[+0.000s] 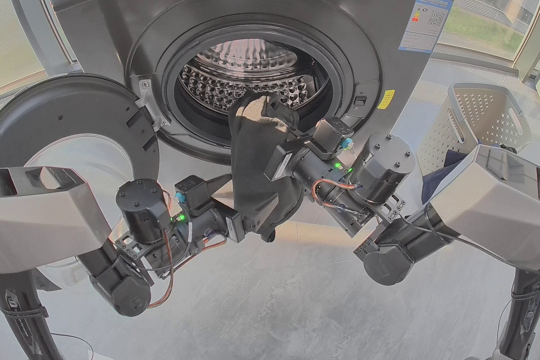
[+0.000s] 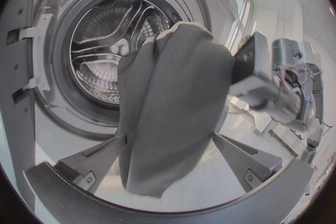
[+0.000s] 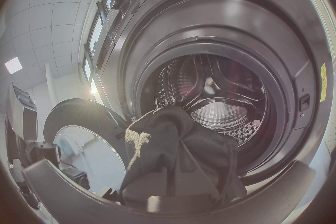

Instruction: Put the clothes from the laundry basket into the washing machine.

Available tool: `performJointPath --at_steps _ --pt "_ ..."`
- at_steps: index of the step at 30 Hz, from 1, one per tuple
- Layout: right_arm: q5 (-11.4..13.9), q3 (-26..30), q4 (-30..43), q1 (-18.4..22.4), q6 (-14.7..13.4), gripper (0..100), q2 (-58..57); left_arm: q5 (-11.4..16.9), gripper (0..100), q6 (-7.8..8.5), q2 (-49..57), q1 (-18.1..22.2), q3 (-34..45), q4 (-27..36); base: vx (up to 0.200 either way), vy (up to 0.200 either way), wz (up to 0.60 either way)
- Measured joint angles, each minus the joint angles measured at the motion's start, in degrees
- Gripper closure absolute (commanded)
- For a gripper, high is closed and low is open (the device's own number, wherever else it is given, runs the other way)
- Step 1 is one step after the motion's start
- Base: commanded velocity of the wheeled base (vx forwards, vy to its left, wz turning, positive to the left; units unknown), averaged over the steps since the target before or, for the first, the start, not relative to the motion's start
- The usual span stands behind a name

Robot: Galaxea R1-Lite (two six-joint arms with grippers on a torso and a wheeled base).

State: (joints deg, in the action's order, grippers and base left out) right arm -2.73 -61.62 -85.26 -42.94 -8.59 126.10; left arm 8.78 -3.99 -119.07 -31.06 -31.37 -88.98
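A dark grey garment (image 1: 254,164) hangs in front of the washing machine's open drum (image 1: 247,71). My right gripper (image 1: 274,112) is shut on its top end, level with the drum's lower rim. In the right wrist view the garment (image 3: 182,154) drapes over the fingers and hides them. My left gripper (image 1: 257,223) is open at the cloth's lower end. Its fingers (image 2: 120,144) stand wide on either side of the hanging garment (image 2: 171,102). The laundry basket (image 1: 489,113) stands on the floor to the right, with a blue piece of clothing (image 1: 441,172) inside it.
The round machine door (image 1: 73,119) is swung fully open to the left, close to my left arm. The drum (image 3: 224,102) looks bare inside. Pale floor lies below the arms.
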Motion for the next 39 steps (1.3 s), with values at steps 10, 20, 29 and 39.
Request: performJointPath --at_steps 10,20,29,39 --pt "-0.8 0.6 -0.1 -1.9 -0.2 100 0.3 -0.4 0 -2.93 -4.7 0.0 -9.6 0.1 0.0 0.0 0.0" --pt "-0.8 3.2 -0.3 -3.6 -0.7 100 -0.9 -4.1 100 -4.57 -8.5 0.5 -14.4 0.1 0.0 0.0 0.0" --pt "-2.4 5.6 0.0 -3.6 -1.4 100 -2.9 -7.0 100 -5.01 -10.8 1.4 -19.0 0.0 0.0 0.0 0.0" --pt "-3.3 9.3 0.6 2.2 -1.5 100 -4.0 -7.8 100 -7.07 -6.6 2.3 -18.5 0.1 0.0 0.0 0.0"
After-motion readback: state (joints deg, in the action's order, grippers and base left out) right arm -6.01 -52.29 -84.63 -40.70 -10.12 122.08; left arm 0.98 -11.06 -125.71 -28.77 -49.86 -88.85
